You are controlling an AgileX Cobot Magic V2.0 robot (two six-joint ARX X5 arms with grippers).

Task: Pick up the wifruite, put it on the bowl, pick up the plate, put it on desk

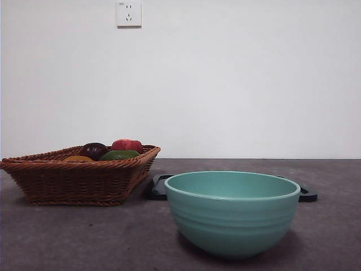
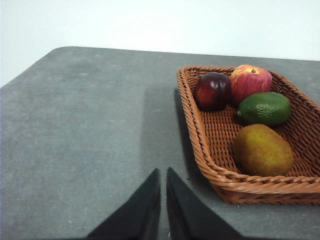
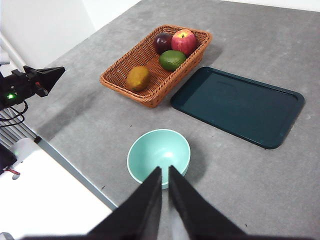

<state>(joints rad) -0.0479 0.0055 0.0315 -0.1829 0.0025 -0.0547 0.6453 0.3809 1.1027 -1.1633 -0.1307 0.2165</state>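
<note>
The brownish-orange wifruite (image 2: 262,150) lies in a wicker basket (image 2: 210,150), at the end nearest my left gripper. Only its top shows in the front view (image 1: 78,159), and it also shows in the right wrist view (image 3: 137,78). The mint-green bowl (image 1: 232,212) stands empty on the grey desk (image 1: 84,237), in front of a dark teal rectangular plate (image 3: 237,105). My left gripper (image 2: 163,174) is shut and empty over bare desk beside the basket. My right gripper (image 3: 165,171) is shut and empty, high above the bowl (image 3: 159,154). Neither gripper shows in the front view.
The basket (image 1: 73,180) also holds a dark purple fruit (image 2: 212,90), a red fruit (image 2: 251,82) and a green fruit (image 2: 265,107). A black pointed arm part (image 3: 42,79) juts in at the desk's edge. A white wall with a socket (image 1: 128,13) stands behind.
</note>
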